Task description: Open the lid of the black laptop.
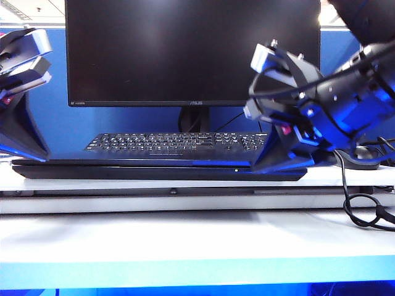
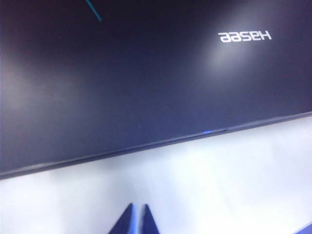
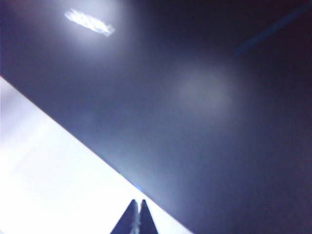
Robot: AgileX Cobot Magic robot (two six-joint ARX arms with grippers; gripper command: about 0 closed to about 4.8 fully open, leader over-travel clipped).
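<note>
Slim black laptop (image 1: pixel 154 169) lying closed on white counter (image 1: pixel 185 231), in front of black keyboard (image 1: pixel 176 143) — dark sheened lid (image 2: pixel 136 83) down flat. Left gripper (image 2: pixel 137 219) hovering near front edge, fingers together. Right gripper (image 3: pixel 136 217) sitting by right front corner — fingers together.

A black ASUS monitor (image 1: pixel 192 52) stands behind a black keyboard (image 1: pixel 176 143).
</note>
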